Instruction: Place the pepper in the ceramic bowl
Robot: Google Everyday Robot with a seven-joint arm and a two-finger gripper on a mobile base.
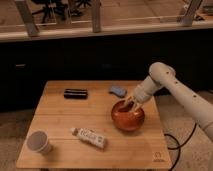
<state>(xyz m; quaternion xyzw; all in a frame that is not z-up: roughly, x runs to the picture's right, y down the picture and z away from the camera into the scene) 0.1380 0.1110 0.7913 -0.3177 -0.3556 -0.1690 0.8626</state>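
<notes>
Wooden table point(55, 115) before dark cabinets. From the left: a grey cup point(39, 141) at the front corner, a black bar point(75, 93) farther back, a white tube point(90, 138), a blue oblong object point(118, 90), then the ceramic bowl point(128, 119). The hand point(131, 103) reaches over the bowl's back rim. It is just starting to open; I cannot tell where the pepper is.

Light wooden table point(60, 120) on pale floor point(14, 131), dark low wall point(75, 62) behind, office chairs point(48, 9) beyond metal posts point(26, 19)

One hand point(131, 103) over one bowl point(128, 123), one cup point(39, 142)
</notes>
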